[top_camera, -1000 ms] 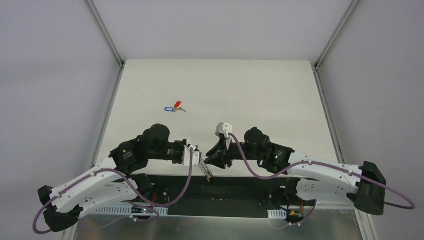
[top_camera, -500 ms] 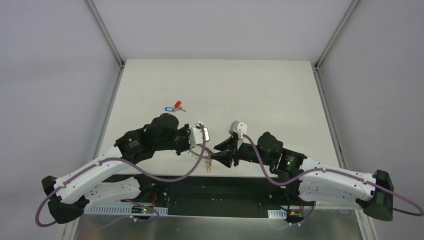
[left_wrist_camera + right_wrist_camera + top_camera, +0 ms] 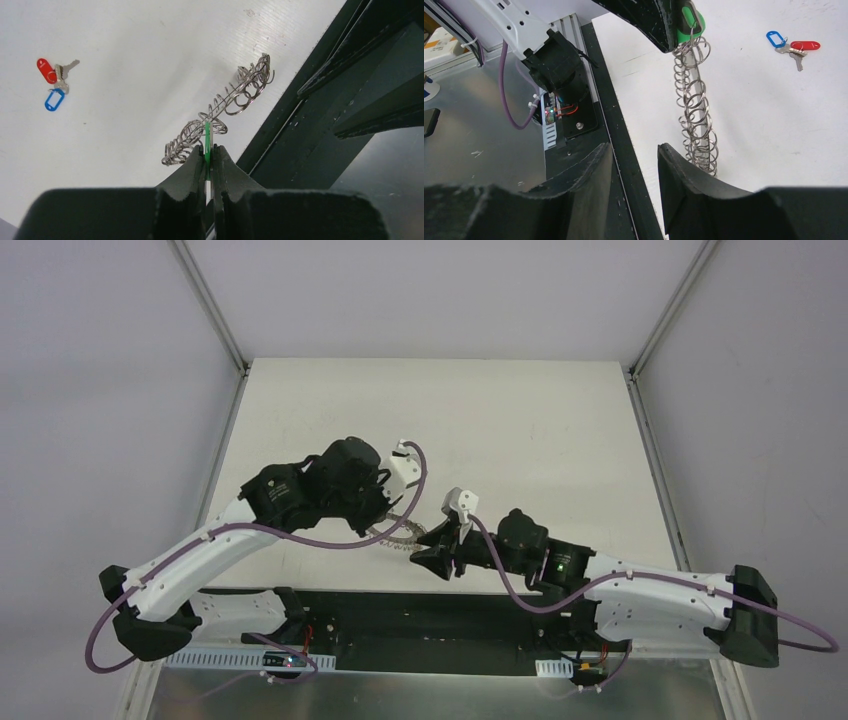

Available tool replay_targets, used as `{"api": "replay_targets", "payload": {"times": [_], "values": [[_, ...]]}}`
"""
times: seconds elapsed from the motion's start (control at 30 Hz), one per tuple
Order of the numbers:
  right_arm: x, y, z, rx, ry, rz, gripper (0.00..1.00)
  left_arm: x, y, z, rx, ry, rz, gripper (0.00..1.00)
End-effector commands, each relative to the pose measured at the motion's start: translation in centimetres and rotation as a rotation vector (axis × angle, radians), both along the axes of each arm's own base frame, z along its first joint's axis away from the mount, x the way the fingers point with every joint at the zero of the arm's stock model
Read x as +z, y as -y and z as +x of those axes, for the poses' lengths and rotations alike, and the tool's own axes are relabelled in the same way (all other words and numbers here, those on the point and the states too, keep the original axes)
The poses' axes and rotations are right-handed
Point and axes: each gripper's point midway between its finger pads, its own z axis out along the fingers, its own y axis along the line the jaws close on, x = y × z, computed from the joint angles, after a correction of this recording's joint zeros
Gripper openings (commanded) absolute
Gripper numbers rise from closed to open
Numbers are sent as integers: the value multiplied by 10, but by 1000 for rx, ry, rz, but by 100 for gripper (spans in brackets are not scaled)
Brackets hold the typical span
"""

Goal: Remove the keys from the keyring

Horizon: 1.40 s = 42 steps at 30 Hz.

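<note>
Comparing against a second ago, the left claw (image 3: 209, 150) has swung from the near edge toward 12 o'clock. It is pinched on the head of the green key (image 3: 207, 141). The keyring (image 3: 220, 110) trails from that key over the tabletop (image 3: 140, 45), near its 6 o'clock edge; whether its free end touches cannot be told. The right claw (image 3: 635, 148) has widened and stands spread, empty, just beside the ring at 4 o'clock of the left claw. The red key (image 3: 46, 70) and blue key (image 3: 54, 99) lie loose, close together at 10 o'clock. Judgement: the green key remains threaded, and the right claw must re-grip the ring before it can come off.
</note>
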Motion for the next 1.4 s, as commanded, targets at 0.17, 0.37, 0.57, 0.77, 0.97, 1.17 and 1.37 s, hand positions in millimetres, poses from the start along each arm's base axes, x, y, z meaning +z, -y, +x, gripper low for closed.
{"api": "replay_targets", "payload": {"times": [0.17,0.37,0.57,0.77,0.97,1.17,1.37], "values": [[39,-21,12,-25,80,139,45,11,-5,-20,89,-154,12,0],[50,-32,8,25,135,161,44,17,2,-28,48,-189,-20,0],[56,-38,5,63,166,169,41,21,7,-32,23,-212,-36,0],[66,-28,7,55,247,169,42,22,11,-36,-10,-228,-43,0],[66,-24,5,72,292,144,41,25,17,-39,-25,-250,-62,0],[65,-29,7,84,323,132,40,30,25,-43,-36,-286,-86,0],[70,-29,14,53,355,146,41,37,34,-49,-42,-337,-124,0]]}}
